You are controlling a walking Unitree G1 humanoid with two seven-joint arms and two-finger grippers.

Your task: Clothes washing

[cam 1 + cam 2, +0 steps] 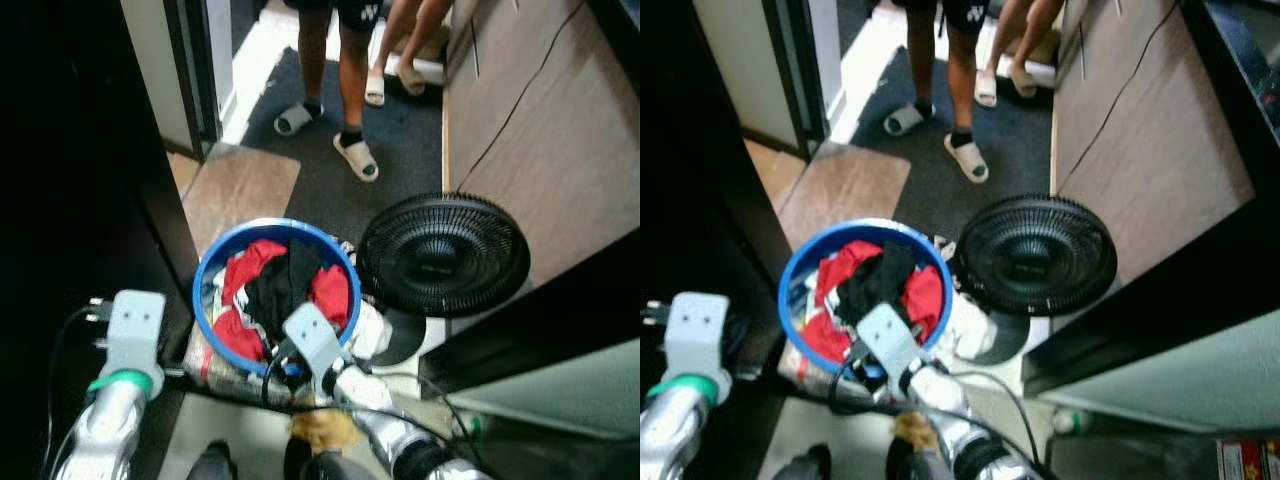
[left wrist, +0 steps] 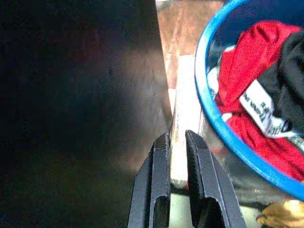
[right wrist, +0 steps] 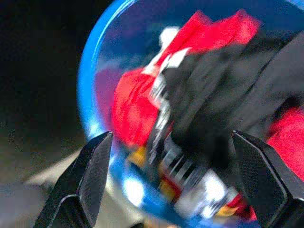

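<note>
Where right fingers (image 3: 97, 175) spread: round blue basket (image 1: 205, 265), crumpled red cloth (image 1: 255, 262).

You can read nothing here: the white label (image 2: 262, 112) on the black garment (image 2: 285, 80) in the blue basket (image 2: 205, 90) carries print too blurred to read.

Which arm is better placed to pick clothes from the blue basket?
The right. The right gripper is open over the clothes in the blue basket; the left gripper is nearly shut, outside its rim.
</note>
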